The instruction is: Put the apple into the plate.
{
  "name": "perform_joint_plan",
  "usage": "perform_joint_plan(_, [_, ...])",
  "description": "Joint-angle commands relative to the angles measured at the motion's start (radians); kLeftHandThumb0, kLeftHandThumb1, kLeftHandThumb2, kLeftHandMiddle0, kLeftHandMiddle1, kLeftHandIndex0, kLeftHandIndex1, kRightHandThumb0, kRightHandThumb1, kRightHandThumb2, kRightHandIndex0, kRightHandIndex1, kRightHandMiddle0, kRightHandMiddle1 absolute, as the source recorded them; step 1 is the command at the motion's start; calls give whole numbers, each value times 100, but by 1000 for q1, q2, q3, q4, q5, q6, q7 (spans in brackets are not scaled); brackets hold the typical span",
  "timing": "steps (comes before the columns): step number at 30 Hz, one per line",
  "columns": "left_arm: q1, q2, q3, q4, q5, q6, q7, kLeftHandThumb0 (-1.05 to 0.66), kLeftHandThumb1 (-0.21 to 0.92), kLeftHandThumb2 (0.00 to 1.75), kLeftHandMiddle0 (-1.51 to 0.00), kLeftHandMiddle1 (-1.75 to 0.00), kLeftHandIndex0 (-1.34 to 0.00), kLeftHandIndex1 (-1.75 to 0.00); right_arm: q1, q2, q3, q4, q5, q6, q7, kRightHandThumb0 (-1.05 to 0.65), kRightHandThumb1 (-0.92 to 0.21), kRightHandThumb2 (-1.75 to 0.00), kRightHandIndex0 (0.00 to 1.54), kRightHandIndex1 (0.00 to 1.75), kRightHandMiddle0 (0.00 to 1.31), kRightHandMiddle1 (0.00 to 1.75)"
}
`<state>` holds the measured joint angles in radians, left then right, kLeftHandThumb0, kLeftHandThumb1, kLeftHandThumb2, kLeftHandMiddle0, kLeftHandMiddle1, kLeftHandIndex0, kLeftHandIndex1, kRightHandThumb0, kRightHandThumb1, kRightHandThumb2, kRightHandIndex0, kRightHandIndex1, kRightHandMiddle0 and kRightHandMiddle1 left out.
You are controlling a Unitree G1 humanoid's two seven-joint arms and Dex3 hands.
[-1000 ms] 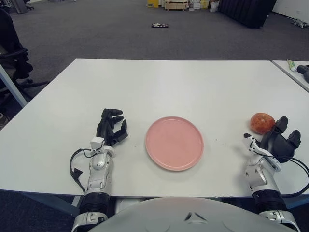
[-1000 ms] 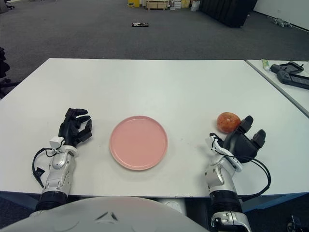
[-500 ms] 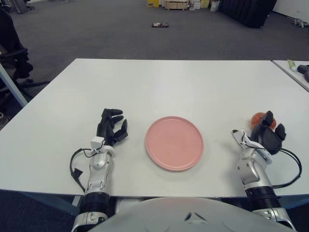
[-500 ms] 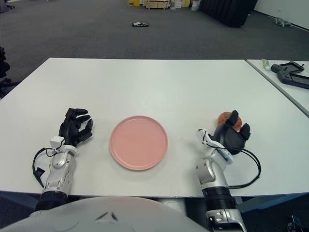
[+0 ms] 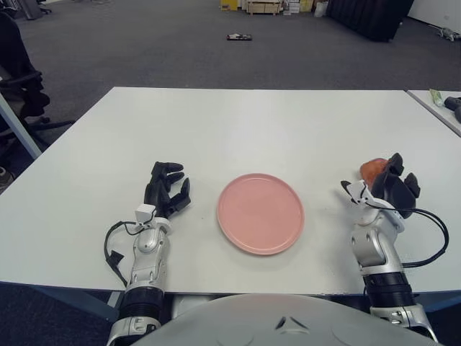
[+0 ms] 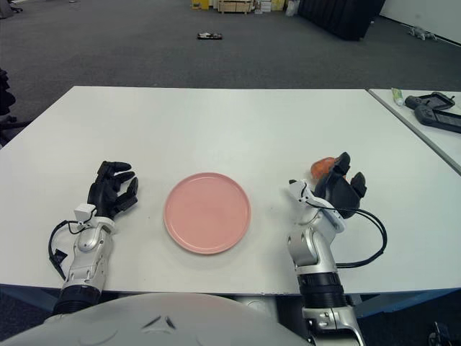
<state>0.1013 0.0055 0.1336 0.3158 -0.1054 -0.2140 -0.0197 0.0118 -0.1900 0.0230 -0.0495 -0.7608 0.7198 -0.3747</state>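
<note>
The right hand (image 6: 335,193) has its fingers open beside the one apple (image 6: 323,166), which peeks out behind them, right of the one pink plate (image 6: 207,212). The left hand (image 6: 109,193) shows left of the plate (fingers loose). Since before, hand and apple have moved closer to the plate.

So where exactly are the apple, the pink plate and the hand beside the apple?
apple (image 5: 370,168): left eye view, on the visible orange top, above the fingers.
pink plate (image 5: 260,213): left eye view, on its bare middle.
right hand (image 6: 336,189): right eye view, on the black back of the hand, open beside the apple.
</note>
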Motion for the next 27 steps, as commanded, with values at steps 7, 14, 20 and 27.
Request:
perform_joint_plan(7, [29,-6,-2,23,7,63,14,0,62,86,-48,-146,-29,-175,-110,1,-43,139,36,-43,-84,-83,-46,-76,0,0,0,0])
perform_joint_plan(14, [32,-6,-3,25,4,48,8,0,64,83,-48,-143,-28,-175,-151,-2,-90,253,80,-118,-193,-73,-38,-92,0,0,0,10])
perform_joint_plan(20, [36,-5,-3,27,3,31,3,0,64,83,-47,-145,-28,-175,-168,1,-111,306,99,-147,-263,-69,-38,-97,2,1,0,31])
perform_joint_plan(27, [41,0,-3,23,5,35,3,0,63,86,-47,-146,-29,-175,-186,2,-121,337,95,-109,-295,-72,-42,-94,4,5,0,43])
